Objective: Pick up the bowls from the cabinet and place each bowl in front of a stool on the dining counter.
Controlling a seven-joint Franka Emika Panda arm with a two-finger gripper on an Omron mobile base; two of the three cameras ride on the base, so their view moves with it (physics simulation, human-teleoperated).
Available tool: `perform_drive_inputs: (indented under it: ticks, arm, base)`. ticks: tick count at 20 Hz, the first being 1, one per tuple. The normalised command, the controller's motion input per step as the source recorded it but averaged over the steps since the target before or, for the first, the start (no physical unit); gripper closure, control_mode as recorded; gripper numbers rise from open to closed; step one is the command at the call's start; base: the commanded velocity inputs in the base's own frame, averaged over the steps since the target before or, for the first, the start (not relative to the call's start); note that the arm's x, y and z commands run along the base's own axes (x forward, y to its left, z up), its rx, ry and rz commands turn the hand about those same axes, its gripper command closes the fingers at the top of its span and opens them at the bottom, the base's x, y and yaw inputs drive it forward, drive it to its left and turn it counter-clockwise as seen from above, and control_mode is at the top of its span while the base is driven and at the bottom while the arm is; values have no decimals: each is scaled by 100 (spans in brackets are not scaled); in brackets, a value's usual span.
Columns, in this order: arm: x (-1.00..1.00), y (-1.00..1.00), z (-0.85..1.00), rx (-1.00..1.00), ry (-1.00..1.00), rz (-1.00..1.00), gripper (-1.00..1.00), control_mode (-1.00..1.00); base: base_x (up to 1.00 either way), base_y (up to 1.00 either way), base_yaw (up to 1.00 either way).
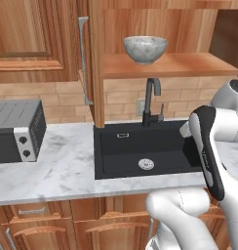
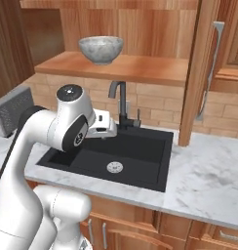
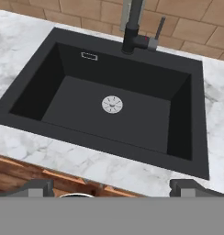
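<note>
Toaster oven (image 1: 16,131): a grey box with two knobs, sitting at the left end of the marble counter (image 1: 62,168), well apart from the sink.
Cabinet door (image 1: 35,39): reddish-brown wood, above the toaster oven.
Open cabinet door (image 1: 96,63): swung out above the counter and seen edge-on, between the closed door and the open shelf, with a long silver bar handle.
Bowl (image 1: 145,48): speckled grey-white, upright on the cabinet's inner shelf (image 1: 189,64), near the shelf's front edge and left of its middle, directly above the tap.
Tap (image 1: 151,102): black, tall and hooked, at the back edge of the sink; it rises almost to the underside of the shelf, below the bowl.
Sink (image 1: 140,151): black basin set into the counter, with a round silver drain (image 3: 112,104) in its floor.
Arm (image 2: 67,122): white, bent over the front of the sink, well below the shelf.
Claw (image 3: 111,189): spread wide with nothing between its tips, hanging over the counter's front edge and looking down into the basin.
Lower drawers (image 1: 38,219): wooden fronts under the counter.
</note>
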Motion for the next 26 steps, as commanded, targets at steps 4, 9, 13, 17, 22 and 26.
perform_drive_inputs:
  ticks: [4,9,13,17,22,26]
  arm:
    - [0,0,0,0,0,0,-100,100]
    - [0,0,0,0,0,0,-100,100]
    - [0,0,0,0,0,0,-100,100]
    - [0,0,0,0,0,0,-100,100]
    - [0,0,0,0,0,0,-100,100]
    - [0,2,1,0,-1,0,-100,-100]
  base:
    - [23,29,-18]
    - [23,32,-9]
    - [35,5,-1]
    - [43,0,0]
    - [12,0,0]
    - [0,0,0]
